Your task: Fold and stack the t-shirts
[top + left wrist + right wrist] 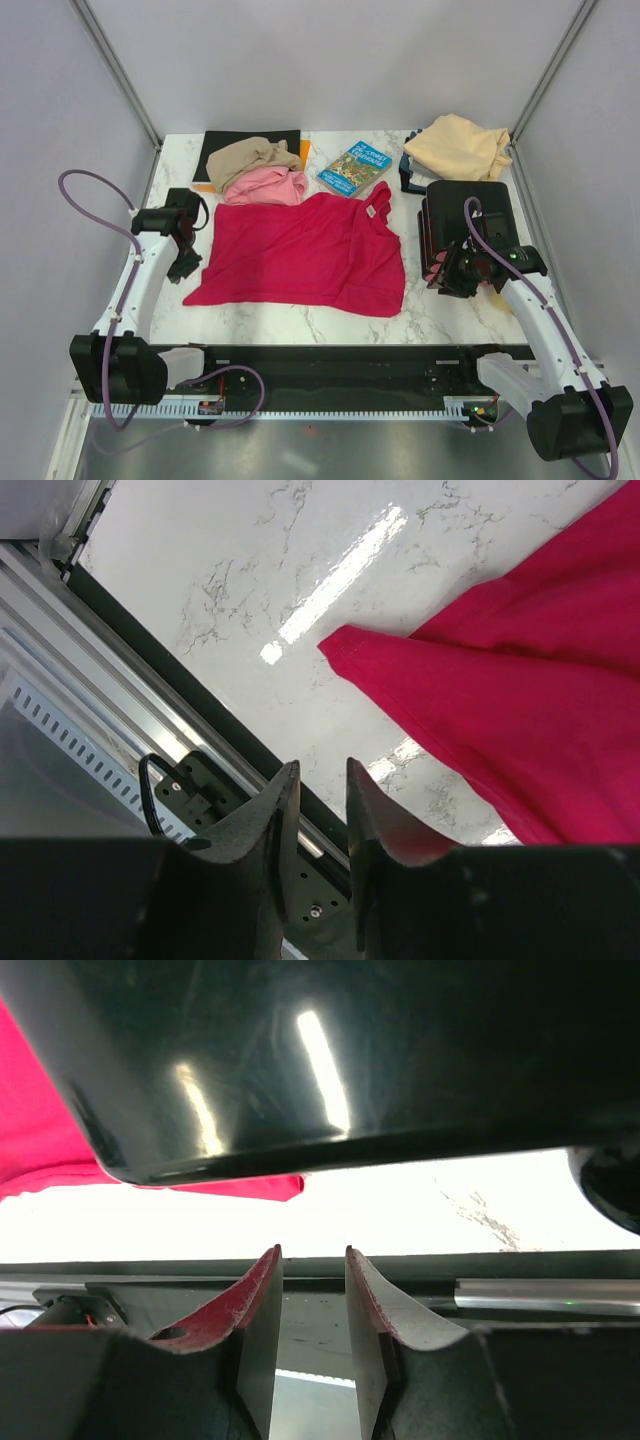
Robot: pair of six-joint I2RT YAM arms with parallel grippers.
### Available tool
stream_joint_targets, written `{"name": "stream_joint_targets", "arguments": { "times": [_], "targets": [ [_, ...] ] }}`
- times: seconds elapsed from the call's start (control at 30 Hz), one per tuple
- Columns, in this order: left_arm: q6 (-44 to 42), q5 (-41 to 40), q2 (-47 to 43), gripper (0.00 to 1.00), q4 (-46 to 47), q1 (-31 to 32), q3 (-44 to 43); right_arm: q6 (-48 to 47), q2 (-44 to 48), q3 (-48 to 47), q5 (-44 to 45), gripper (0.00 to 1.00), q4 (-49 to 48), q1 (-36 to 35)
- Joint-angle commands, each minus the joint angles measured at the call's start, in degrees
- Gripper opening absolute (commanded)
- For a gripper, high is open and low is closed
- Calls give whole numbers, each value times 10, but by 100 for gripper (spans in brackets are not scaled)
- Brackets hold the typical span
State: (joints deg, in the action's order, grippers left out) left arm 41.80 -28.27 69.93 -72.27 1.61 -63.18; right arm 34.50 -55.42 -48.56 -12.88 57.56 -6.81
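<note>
The crimson red t-shirt (300,250) lies spread flat in the middle of the marble table (440,310), collar toward the back right. Behind it, a pink t-shirt (265,186) and a tan-brown t-shirt (250,158) lie crumpled together. A pale peach-cream t-shirt (460,147) is bunched at the back right. My left gripper (187,263) hovers just off the red shirt's left edge, open and empty (320,770); a red corner (480,690) shows ahead of it. Beside the shirt's right edge, my right gripper (446,275) is open with nothing between its fingers (313,1252).
A flat black mat (225,145) lies under the tan shirt at the back left. A blue illustrated book (355,168) sits at the back centre. A glossy black box (465,215) stands close above the right gripper and fills the top of the right wrist view (350,1050).
</note>
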Motion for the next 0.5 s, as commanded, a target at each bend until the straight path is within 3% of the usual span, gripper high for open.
{"name": "stream_joint_targets", "arguments": {
  "times": [0.0, 0.23, 0.47],
  "targets": [
    [-14, 10, 6, 34, -14, -3, -60, -7, 0, -29, 20, 39, 4, -1],
    [-26, 33, 25, 38, 3, -3, -90, -3, -46, -46, -34, 41, -76, -4],
    [-44, 61, 78, 40, 21, -2, -122, 3, -153, -81, -55, 44, -164, -98]
  ]
}}
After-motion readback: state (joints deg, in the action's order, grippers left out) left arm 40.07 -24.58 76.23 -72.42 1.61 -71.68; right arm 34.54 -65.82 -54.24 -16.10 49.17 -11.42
